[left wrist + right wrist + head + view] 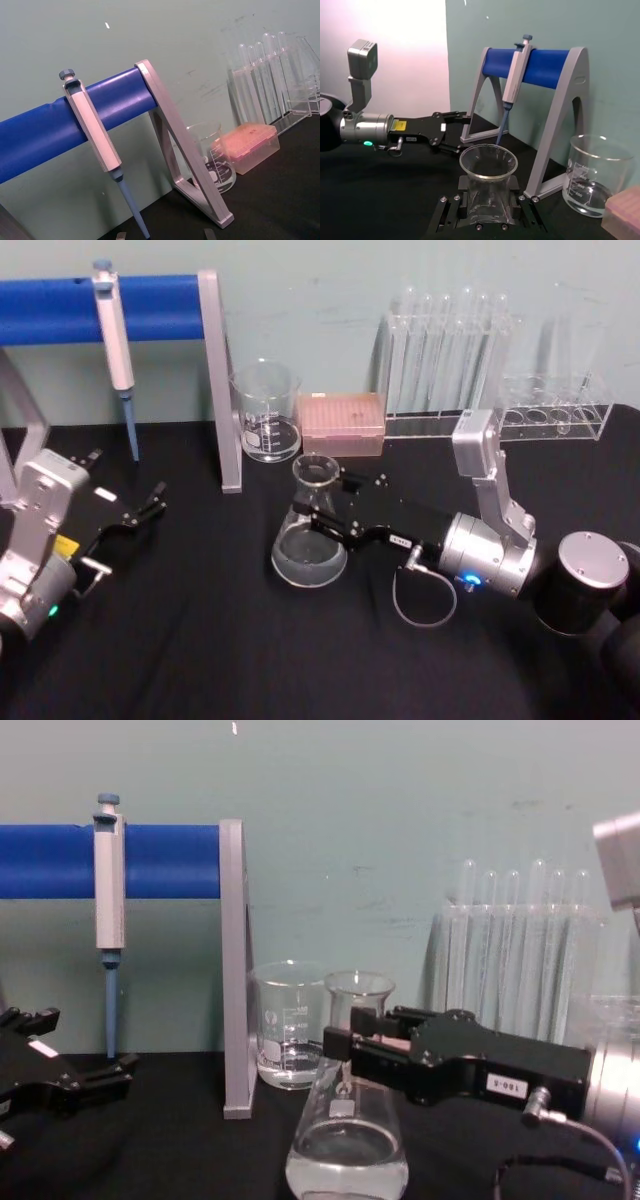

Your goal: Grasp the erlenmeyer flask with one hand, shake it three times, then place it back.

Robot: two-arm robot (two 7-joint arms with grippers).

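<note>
The erlenmeyer flask (pixel 308 540) is clear glass with a little clear liquid, and it is held upright above the black table just right of the stand's post. My right gripper (pixel 326 500), the hand, reaches in from the right and is shut on the flask's neck, one finger on each side. From the chest the flask (pixel 347 1150) shows with the right gripper (pixel 345 1042) clamped just under its flared rim. The right wrist view looks down onto the flask's rim (pixel 488 162). My left gripper (pixel 150 505) rests open at the left, well away from the flask.
A glass beaker (pixel 266 412) stands behind the flask, beside a pink tip box (pixel 342 424). Test tubes in a clear rack (pixel 450 350) line the back right. A blue-barred stand (pixel 218 380) holds a pipette (pixel 115 350) at back left.
</note>
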